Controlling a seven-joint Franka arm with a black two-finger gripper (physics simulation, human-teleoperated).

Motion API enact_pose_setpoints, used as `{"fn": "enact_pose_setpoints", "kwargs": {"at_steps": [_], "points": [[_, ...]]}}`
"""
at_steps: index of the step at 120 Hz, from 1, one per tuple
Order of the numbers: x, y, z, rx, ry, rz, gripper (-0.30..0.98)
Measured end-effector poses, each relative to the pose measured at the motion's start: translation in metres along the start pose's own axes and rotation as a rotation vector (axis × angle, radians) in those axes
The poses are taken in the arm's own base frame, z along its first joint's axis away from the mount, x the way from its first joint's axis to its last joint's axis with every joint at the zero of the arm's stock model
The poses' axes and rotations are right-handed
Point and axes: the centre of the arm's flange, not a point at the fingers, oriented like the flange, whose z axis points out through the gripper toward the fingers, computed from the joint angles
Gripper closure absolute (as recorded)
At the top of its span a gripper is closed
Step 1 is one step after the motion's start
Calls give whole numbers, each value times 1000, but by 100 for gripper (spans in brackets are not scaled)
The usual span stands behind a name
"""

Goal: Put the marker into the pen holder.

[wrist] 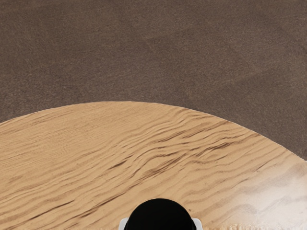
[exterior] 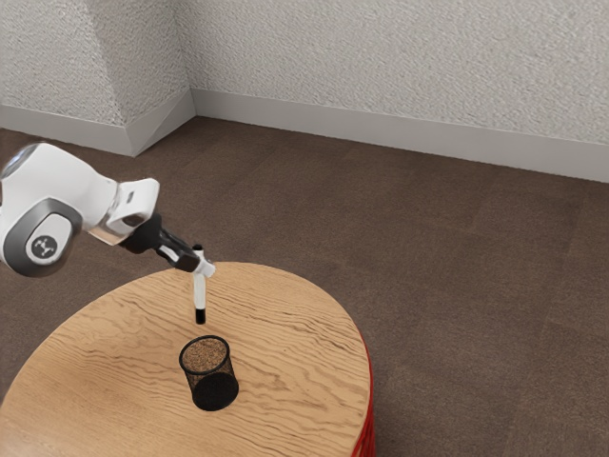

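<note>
Marker (exterior: 200, 293) — long axis near upright — black end downward

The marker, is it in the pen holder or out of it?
Out: the gripper holds the marker upright, and tabletop shows between its black lower end and the pen holder.

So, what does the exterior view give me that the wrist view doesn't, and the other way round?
Exterior view: the mesh pen holder standing on the table, the white arm, the walls, and the marker's pale body and black lower end.
Wrist view: a pale sheen on the wood and the marker's round black top seen close up.
Both: table, brown floor, and the marker between the tool's fingertips.
</note>
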Motion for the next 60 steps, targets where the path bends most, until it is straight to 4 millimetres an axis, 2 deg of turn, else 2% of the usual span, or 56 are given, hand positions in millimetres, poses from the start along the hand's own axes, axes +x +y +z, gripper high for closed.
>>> {"fn": "enact_pose_setpoints", "kwargs": {"at_steps": [17,36,60], "points": [[-9,18,9,-31,-7,33,73],[-18,28,16,-49,-18,51,72],[-25,38,4,-42,-3,74,71]]}}
